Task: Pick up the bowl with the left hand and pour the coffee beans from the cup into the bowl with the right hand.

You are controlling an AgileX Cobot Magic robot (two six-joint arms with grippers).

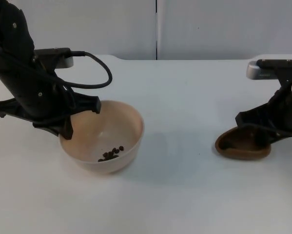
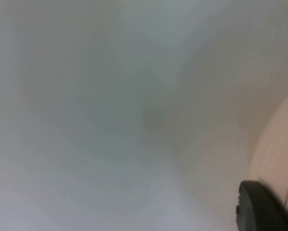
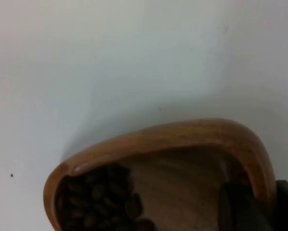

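Left tool (image 1: 70,127) of mine is at the near-left rim of one cream bowl (image 1: 121,127), with one black finger going down the outside of the rim. I think it pinches the bowl's wall, since my left wrist view shows a black fingertip (image 2: 261,207) right against the bowl (image 2: 278,144). The bowl sits on the white bench (image 1: 184,107), on its left half. In the bottom of the bowl lies one small heap of coffee beans (image 1: 111,153), about ten of them.

Well apart, on the right side of the bench, my right tool (image 1: 262,132) grips one brown wooden cup (image 1: 243,145). The cup is at most slightly tilted, with its mouth facing up. My right wrist view shows a finger (image 3: 240,207) inside the cup's (image 3: 182,139) rim, and a dark pile of coffee beans (image 3: 95,199) in the cup, too many to count.
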